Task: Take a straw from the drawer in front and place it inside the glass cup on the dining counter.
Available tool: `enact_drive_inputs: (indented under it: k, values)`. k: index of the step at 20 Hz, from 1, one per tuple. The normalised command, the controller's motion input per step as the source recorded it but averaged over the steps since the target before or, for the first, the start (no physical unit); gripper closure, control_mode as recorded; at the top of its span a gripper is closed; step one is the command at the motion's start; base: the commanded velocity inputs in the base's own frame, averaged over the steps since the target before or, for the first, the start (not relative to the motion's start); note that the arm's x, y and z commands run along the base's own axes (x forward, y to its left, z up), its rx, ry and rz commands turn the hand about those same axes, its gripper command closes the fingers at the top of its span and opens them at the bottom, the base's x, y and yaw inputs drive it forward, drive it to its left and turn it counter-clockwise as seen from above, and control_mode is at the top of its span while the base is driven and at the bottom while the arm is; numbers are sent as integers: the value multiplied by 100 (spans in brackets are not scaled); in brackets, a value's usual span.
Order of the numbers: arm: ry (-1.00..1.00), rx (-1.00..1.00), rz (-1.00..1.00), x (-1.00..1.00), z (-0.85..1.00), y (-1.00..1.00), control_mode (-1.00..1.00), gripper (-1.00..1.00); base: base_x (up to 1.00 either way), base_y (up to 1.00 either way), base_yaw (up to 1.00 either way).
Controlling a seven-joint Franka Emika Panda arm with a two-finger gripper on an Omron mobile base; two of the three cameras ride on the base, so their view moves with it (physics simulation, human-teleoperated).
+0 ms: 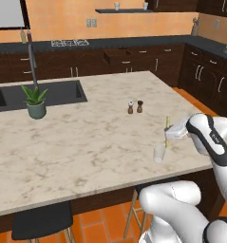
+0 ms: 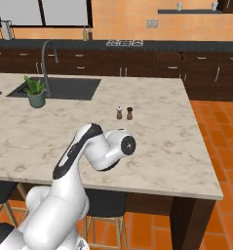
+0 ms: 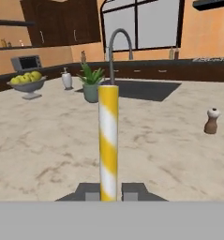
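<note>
White arm (image 2: 64, 195), black joint bands

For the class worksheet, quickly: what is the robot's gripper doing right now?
Gripper: shut on the straw, held upright above the dining counter.

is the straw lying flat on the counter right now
No, the straw stands upright, clamped between the fingers of the gripper above the dining counter.

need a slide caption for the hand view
Hand shut on the upright yellow-and-white straw over the marble dining counter, with the sink faucet behind.
</note>
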Motion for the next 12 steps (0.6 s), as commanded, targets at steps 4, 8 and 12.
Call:
enact_drive_inputs:
  k: [4,8,12]
  values:
    - [-1,1,12,14,-11,5,-100,100,0,0,0]
    - [-3,0,10,12,-10,0,-100,100,0,0,0]
    - [-3,0,7,5,-12,8,-100,100,0,0,0]
